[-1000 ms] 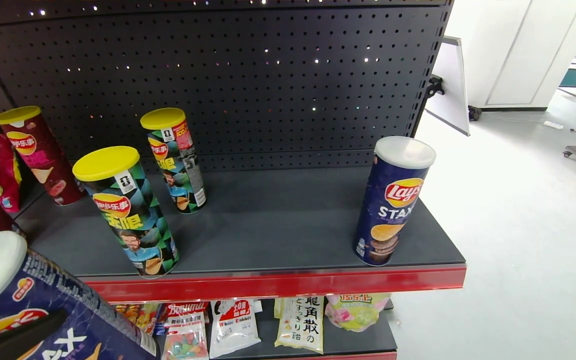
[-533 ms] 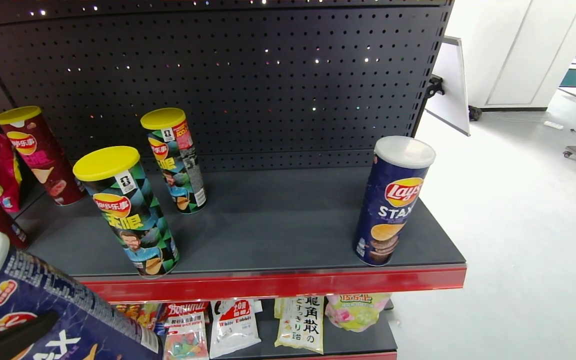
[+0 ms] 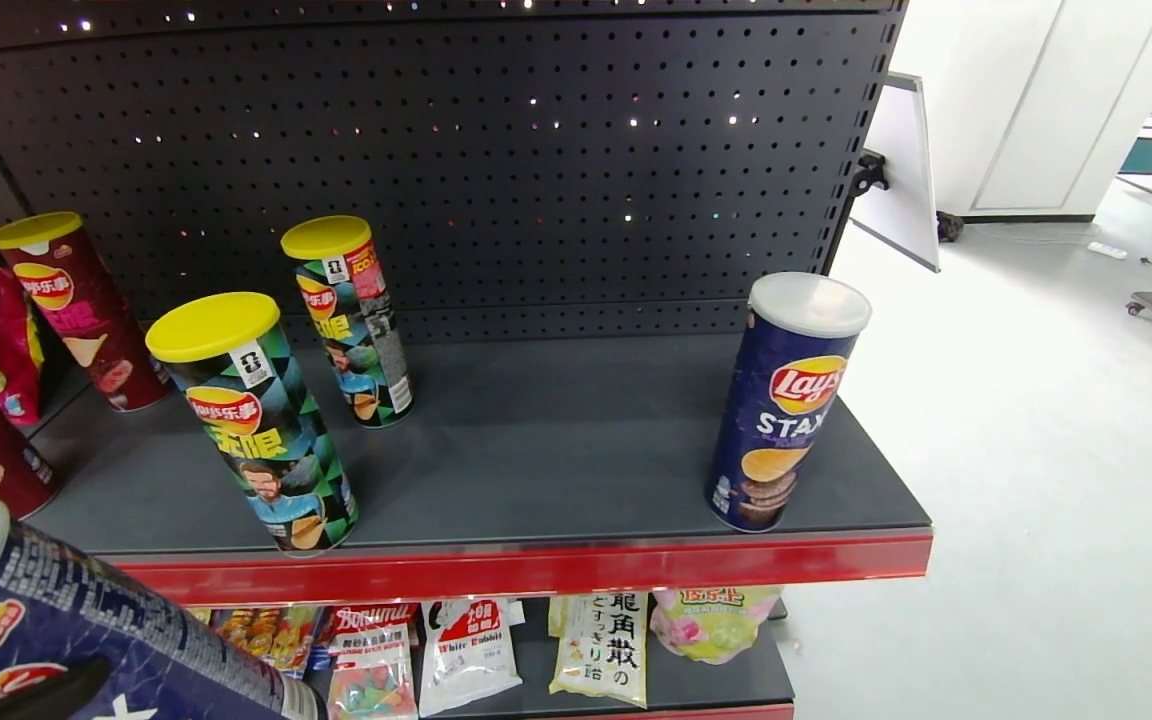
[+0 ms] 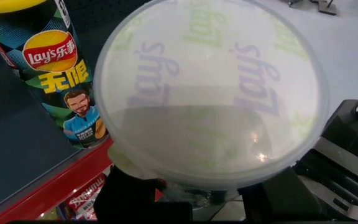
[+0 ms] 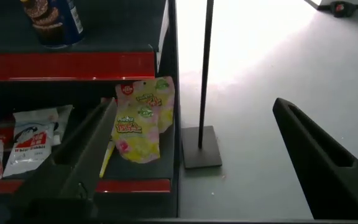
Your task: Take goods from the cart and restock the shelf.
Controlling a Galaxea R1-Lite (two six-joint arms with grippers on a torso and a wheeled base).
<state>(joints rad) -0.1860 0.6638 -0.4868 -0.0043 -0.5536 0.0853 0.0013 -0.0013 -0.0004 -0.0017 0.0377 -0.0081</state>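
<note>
Blue chip can (image 3: pixel 86 640) sits clamped in the left end effector (image 4: pixel 197 199), tilted, low in front of the shelf (image 3: pixel 536 440), near the yellow-lidded can (image 3: pixel 256 430). Right end effector (image 5: pixel 191 106) hangs spread apart.

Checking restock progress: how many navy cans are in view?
2: the standing can on the shelf, right front; the held can in the left gripper, low left. Others may be hidden.

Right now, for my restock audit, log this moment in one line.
left gripper: shut on held can, before shelf front | right gripper: open, empty | shelved can: upright, right end
</note>
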